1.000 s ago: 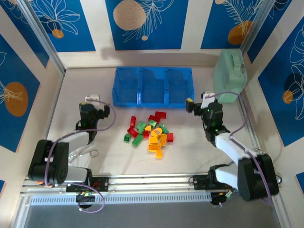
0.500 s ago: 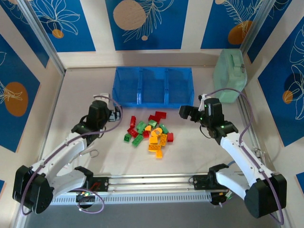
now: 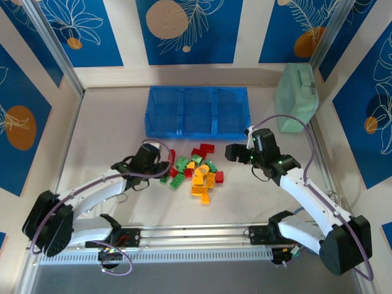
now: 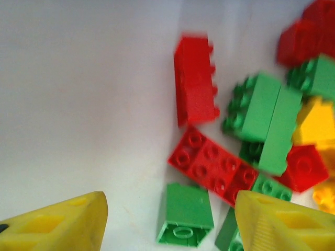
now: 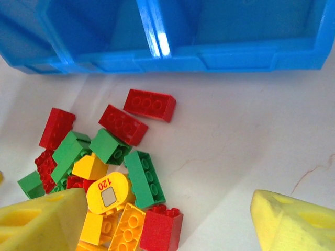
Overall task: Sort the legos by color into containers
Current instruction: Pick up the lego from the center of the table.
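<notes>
While the legos (image 3: 193,171) lie heaped on the tabletop (image 3: 110,122) near the front wall of the blue tray (image 3: 197,133), the left pincer (image 3: 162,166) hangs over the pile's left edge. Its yellow fingers (image 4: 52,225) are spread wide and grip nothing. A green brick (image 4: 186,212) and a studs-up red brick (image 4: 212,164) lie below the gap. The right pincer (image 3: 233,152) hovers just right of the pile, likewise spread and empty. From its wrist, another red brick (image 5: 149,104) lies nearest the tray. A mint case (image 3: 296,101) stands right of the tray.
</notes>
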